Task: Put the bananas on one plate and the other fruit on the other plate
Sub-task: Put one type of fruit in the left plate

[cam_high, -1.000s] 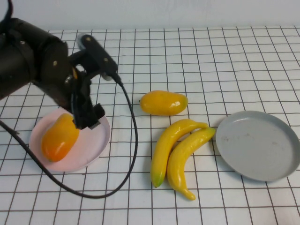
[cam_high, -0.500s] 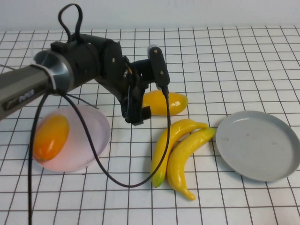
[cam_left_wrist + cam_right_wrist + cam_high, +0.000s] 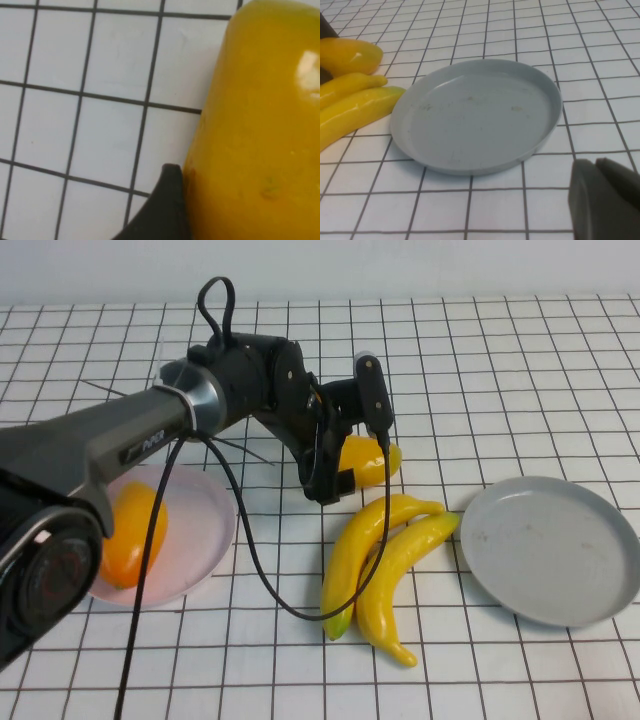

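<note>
Left gripper is down over the yellower mango mid-counter, one fingertip touching it; the jaws stand open. Right gripper sits near the empty grey plate, jaws shut on nothing. Count: two mangoes, the orange mango on the pink plate; two bananas side by side on the counter between the plates.

Only faint pale lettering along the left arm's grey forearm link in the high view, too small to read. Nothing legible on the fruit, the plates or the desk.
</note>
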Action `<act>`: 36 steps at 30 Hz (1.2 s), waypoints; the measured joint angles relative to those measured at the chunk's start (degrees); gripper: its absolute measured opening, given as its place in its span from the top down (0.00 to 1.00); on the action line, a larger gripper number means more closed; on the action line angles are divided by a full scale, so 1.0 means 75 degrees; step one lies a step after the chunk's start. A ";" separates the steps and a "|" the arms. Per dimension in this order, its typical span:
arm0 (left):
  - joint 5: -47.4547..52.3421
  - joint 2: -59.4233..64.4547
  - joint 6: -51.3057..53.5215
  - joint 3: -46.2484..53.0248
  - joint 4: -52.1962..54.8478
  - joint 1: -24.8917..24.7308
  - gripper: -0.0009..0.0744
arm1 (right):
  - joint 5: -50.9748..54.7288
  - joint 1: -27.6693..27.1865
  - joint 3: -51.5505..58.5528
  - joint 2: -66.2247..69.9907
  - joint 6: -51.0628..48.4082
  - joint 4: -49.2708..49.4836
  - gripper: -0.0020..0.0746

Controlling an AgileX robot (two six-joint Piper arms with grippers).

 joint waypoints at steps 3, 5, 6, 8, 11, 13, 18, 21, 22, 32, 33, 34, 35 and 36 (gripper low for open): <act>0.0018 0.0146 0.0000 -0.0005 -0.0013 0.0000 0.10 | 0.0000 0.0000 0.0000 0.0000 0.0000 0.0000 0.99; 0.0030 0.0183 0.0000 -0.0005 -0.0032 0.0000 0.10 | 0.0000 0.0000 0.0000 0.0000 0.0000 0.0000 0.99; 0.0035 0.0183 -0.0036 -0.0010 -0.0032 0.0000 0.11 | 0.0000 0.0000 0.0000 0.0000 0.0000 0.0000 0.99; 0.0068 0.0183 -0.0183 -0.0039 -0.0032 0.0000 0.16 | 0.0000 0.0000 0.0000 0.0000 0.0000 0.0000 0.99; 0.0142 0.0219 -0.0732 -0.0231 -0.0036 0.0000 0.27 | 0.0000 0.0000 0.0000 0.0000 0.0000 0.0000 0.99; 0.0260 0.0219 -0.1257 -0.0473 -0.0036 0.0000 0.28 | 0.0000 0.0000 0.0000 0.0000 0.0000 0.0000 0.99; 0.1085 0.0219 -0.2392 -0.1215 0.0258 0.0000 0.28 | 0.0000 0.0000 0.0000 0.0000 0.0000 0.0000 0.99; 0.2156 0.0097 -0.3572 -0.1652 0.0829 0.0000 0.28 | 0.0000 0.0000 0.0000 0.0000 0.0000 0.0000 0.99; 0.2609 0.0026 -0.4077 -0.1743 0.1095 0.0000 0.28 | 0.0000 0.0000 0.0000 0.0000 0.0000 0.0000 0.99; 0.4027 -0.0960 -0.6088 -0.0348 0.0863 0.1222 0.28 | 0.0000 0.0000 0.0000 0.0000 0.0000 0.0000 0.99; 0.3964 -0.1163 -0.6172 0.0076 0.0785 0.1320 0.28 | 0.0000 0.0000 0.0000 0.0000 0.0000 0.0000 0.99; 0.3818 -0.1398 -0.6290 0.0536 0.0775 0.1375 0.28 | 0.0000 0.0000 0.0000 0.0000 0.0000 0.0000 0.99; 0.3636 -0.1605 -0.6385 0.0919 0.0775 0.1392 0.28 | 0.0000 0.0000 0.0000 0.0000 0.0000 0.0000 0.99; 0.3376 -0.1876 -0.6517 0.1394 0.0820 0.1388 0.28 | 0.0000 0.0000 0.0000 0.0000 0.0000 0.0000 0.99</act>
